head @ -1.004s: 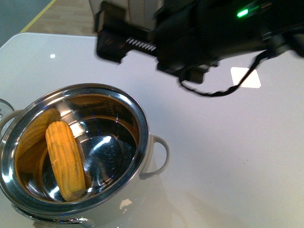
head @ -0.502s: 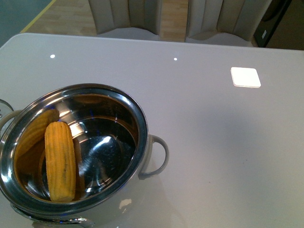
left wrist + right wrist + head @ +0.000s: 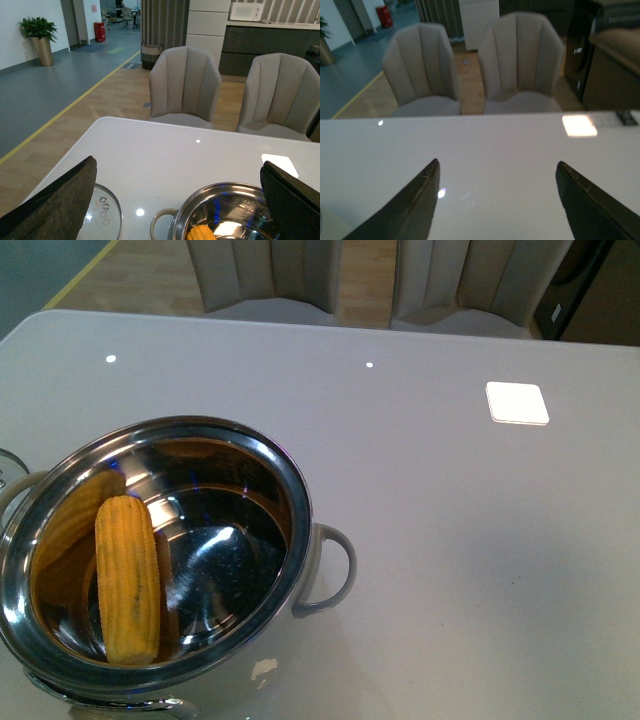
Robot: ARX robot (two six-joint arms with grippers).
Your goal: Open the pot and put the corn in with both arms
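Note:
The pot (image 3: 300,502) stands open at the front left of the white table, shiny steel inside, pale outside with a looped handle (image 3: 335,570). The corn (image 3: 127,578) lies inside it, leaning against the left wall. In the left wrist view the pot's rim (image 3: 210,192) and the tip of the corn (image 3: 201,233) show below my open left gripper (image 3: 177,200), whose fingers stand wide apart. My right gripper (image 3: 497,192) is open and empty above bare table. Neither arm shows in the front view.
A glass lid (image 3: 102,215) lies flat on the table left of the pot; its edge shows in the front view (image 3: 8,468). Two grey chairs (image 3: 265,275) stand behind the table's far edge. A bright square of light (image 3: 517,402) lies at the far right.
A second ago a black arm crossed the top of the front view; it has withdrawn out of view. The corn has settled a little, lying straighter in the pot.

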